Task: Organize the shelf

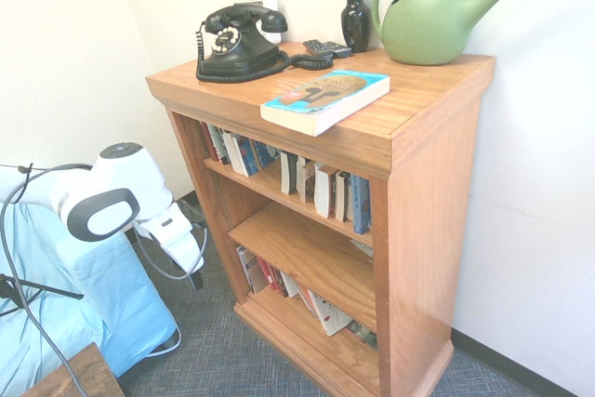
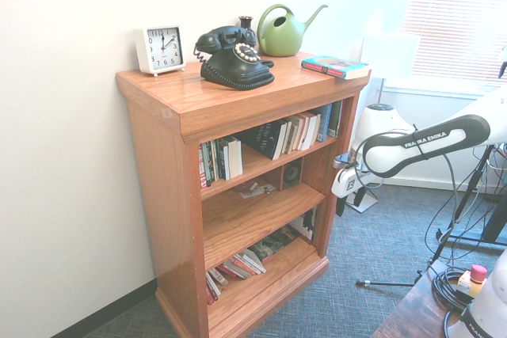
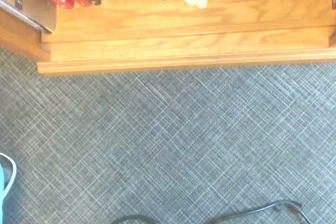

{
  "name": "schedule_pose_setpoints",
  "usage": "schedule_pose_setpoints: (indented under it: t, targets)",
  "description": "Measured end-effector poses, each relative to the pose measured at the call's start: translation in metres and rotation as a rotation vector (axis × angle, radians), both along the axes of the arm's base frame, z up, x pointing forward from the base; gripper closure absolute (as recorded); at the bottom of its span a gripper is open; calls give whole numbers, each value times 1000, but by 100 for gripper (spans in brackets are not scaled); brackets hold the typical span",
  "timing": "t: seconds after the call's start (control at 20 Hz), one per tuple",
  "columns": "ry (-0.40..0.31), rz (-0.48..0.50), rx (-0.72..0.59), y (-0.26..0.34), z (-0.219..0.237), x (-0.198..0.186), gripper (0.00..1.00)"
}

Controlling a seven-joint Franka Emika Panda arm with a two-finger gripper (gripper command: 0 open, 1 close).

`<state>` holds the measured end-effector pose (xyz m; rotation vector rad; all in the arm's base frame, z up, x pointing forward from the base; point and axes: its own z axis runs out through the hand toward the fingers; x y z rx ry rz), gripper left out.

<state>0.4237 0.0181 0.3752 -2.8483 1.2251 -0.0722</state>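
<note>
Presently, bookcase [image 1: 423, 192]: upright on the carpet, right of the arm in the first exterior view.
Top paperback [image 1: 325, 101]: flat at the near edge; a brush from the arm could tip it off.
Bottom-shelf books [image 2: 238, 265]: leaning and lying unevenly; pulling one may send its neighbours sliding.
Telephone [image 1: 244, 44]: far left on top; a snagged cord could drag it.
Gripper [image 2: 349, 202]: fingers apart, nothing between them, beside the bookcase; a careless swing could knock its front.
</note>
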Motion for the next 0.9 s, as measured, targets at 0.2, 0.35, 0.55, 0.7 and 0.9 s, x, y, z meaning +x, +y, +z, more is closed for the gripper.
schedule_pose_setpoints:
  t: [0.2, 0.35, 0.55, 0.7, 0.9]
  targets:
    - [1, -18, -55, -9, -1, 0, 0]
    - [-30, -70, -195, -46, 11, 4, 0]
    - [-88, -135, -403, -92, 82, 17, 0]
    - [-131, -166, -568, -96, 151, 27, 0]
    - [-156, -191, -800, -87, 202, 31, 0]
